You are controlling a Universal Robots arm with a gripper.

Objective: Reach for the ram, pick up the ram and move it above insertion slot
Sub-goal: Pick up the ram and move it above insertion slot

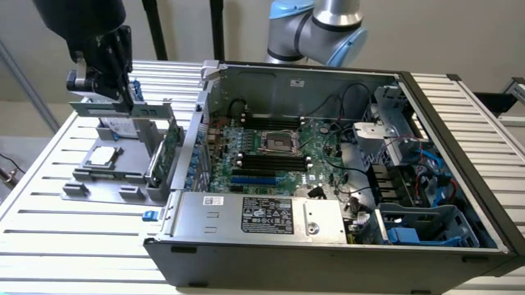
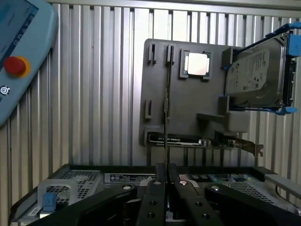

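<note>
My gripper (image 1: 122,98) hangs over the grey parts holder (image 1: 90,175) at the exterior view's left, outside the computer case. It is shut on the ram (image 1: 131,109), a long thin green stick held level just above the holder. In the wrist view the ram (image 2: 166,108) appears edge-on as a thin dark line running out from between the closed fingers of the gripper (image 2: 165,176). The black insertion slots (image 1: 271,163) lie on the motherboard inside the open case, well to the exterior view's right of the gripper.
A taller green expansion card (image 1: 168,153) stands in the holder beside the case wall (image 1: 190,141). A processor chip (image 1: 102,157) and a hard drive (image 2: 256,70) also sit on the holder. A power supply (image 1: 254,215) fills the case's front. A teach pendant (image 2: 19,52) lies on the slatted table.
</note>
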